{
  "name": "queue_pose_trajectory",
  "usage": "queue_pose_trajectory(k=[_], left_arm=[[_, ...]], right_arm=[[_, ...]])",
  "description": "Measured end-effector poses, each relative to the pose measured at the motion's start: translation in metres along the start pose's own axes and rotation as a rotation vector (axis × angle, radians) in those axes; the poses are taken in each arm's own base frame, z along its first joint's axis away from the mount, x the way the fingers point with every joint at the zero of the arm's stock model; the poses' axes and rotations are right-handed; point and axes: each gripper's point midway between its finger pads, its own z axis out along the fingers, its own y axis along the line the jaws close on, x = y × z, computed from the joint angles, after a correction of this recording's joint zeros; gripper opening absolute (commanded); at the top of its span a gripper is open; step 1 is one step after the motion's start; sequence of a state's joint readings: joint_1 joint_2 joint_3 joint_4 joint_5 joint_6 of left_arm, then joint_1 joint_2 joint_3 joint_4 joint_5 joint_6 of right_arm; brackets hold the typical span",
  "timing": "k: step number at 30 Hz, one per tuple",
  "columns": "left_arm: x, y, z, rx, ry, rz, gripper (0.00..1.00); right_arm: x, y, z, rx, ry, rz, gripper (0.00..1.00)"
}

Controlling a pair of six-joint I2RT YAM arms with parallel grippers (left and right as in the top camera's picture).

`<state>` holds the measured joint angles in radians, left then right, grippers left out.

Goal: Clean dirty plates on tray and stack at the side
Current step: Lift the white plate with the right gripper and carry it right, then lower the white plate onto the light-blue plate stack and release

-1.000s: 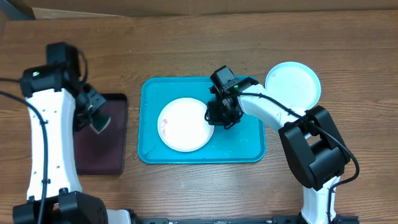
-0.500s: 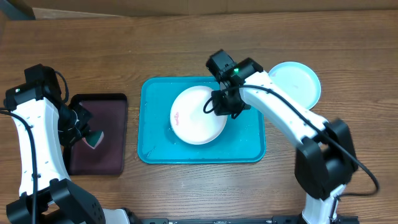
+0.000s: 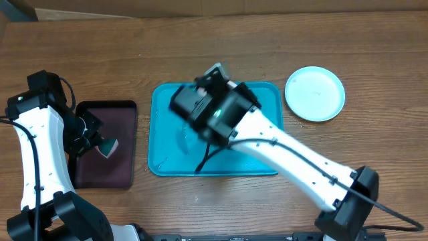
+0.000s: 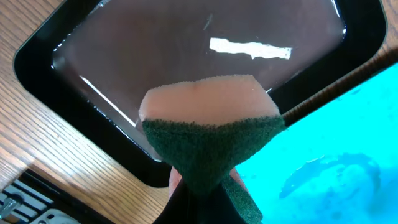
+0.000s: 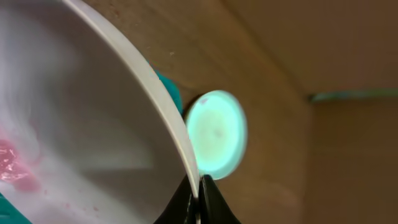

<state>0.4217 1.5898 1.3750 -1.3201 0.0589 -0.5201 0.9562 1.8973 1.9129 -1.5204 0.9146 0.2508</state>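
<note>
Left arm [image 3: 40, 161] sits at the far left, wrist over the dark tray [image 3: 103, 171]. Left gripper [image 4: 202, 186] has its jaws clamped on a sponge [image 4: 211, 134]: green scrub layer toward the jaws, pale pink foam outward. Sponge hangs over the middle of the dark tray; can't tell whether it touches the tray. Dark tray looks wet and glossy in the left wrist view.

Teal tray [image 3: 160, 157] is just right of the dark tray on the wooden surface [image 3: 100, 53]. No plate seen lying flat on its visible floor.

Right arm [image 3: 294, 167] reaches diagonally across the teal tray, blurred. Right gripper [image 5: 198, 196] has its jaws pinched on the rim of the white plate [image 5: 74, 143], lifted and tilted, pink-red smear on its face. From overhead only a sliver of that plate shows, at the arm's far end.

Light blue plate [image 3: 315, 93] lies flat on the surface, right of the teal tray, well apart from the white one.
</note>
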Motion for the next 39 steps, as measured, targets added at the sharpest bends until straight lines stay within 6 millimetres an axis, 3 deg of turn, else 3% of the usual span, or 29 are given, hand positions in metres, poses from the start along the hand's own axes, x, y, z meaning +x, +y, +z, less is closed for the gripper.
queue_pose_trajectory(k=[4, 13, 26, 29, 31, 33, 39], left_arm=[[0.001, -0.001, 0.0, 0.005, 0.003, 0.0, 0.04], [0.001, -0.001, 0.0, 0.009, 0.005, 0.005, 0.04], [0.001, -0.001, 0.0, 0.009, 0.005, 0.007, 0.04], [0.001, -0.001, 0.0, 0.009, 0.005, 0.007, 0.04], [0.001, -0.001, 0.0, 0.009, 0.005, 0.008, 0.04], [0.001, -0.002, 0.0, 0.011, 0.007, 0.008, 0.04], [0.001, -0.002, 0.0, 0.011, 0.007, 0.008, 0.04]], right_arm=[[-0.003, -0.002, -0.021, 0.096, -0.064, -0.126, 0.04], [-0.017, -0.015, -0.051, 0.278, -0.185, -0.21, 0.04], [-0.02, -0.024, -0.049, 0.314, -0.193, -0.154, 0.04], [-0.014, -0.034, -0.028, 0.282, -0.134, -0.052, 0.04], [-0.008, -0.047, -0.005, 0.263, -0.073, 0.069, 0.04], [0.005, -0.067, 0.031, 0.231, 0.027, 0.265, 0.04], [0.078, -0.117, 0.13, 0.074, 0.416, 0.852, 0.04]])
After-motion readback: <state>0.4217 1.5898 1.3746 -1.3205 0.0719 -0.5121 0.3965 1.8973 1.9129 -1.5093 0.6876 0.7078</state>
